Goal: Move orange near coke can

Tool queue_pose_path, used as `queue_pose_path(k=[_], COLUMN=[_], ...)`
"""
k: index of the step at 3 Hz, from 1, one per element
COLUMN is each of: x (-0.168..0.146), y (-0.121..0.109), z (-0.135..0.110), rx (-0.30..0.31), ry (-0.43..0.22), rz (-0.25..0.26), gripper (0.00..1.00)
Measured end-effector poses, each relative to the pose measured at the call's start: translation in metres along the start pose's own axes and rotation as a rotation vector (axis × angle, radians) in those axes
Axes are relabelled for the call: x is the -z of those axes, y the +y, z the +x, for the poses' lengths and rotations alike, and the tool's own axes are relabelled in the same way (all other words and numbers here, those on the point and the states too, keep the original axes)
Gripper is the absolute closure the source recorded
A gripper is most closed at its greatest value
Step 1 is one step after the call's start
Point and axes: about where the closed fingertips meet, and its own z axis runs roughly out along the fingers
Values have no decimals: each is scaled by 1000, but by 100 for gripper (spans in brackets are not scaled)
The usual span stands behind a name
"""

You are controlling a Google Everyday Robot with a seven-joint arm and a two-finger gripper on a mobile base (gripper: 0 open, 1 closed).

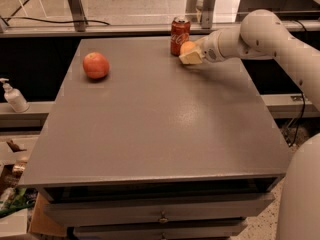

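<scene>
The coke can [180, 35] stands upright at the far edge of the grey table [160, 129], red with white script and a silver top. The orange [187, 47] is just right of the can, almost touching it, low over the table. My gripper [192, 55] reaches in from the right and is opening at the orange. Its cream fingers [191, 59] sit in front of the fruit's lower right side and hide part of it. The white arm [260, 31] runs off to the right.
A reddish-pink apple [95, 65] lies at the table's far left. A white pump bottle [14, 97] stands on a ledge left of the table. Drawers sit under the table's front edge. Metal posts and a rail stand behind the can.
</scene>
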Motion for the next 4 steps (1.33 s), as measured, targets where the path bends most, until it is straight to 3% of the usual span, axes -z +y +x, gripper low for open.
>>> queue_pose_path(k=[1, 2, 4], x=[1, 2, 20], y=[-1, -2, -7], z=[1, 4, 13], rx=[-3, -8, -40], ry=[3, 9, -17], rz=[-1, -1, -13], gripper=[13, 0, 0])
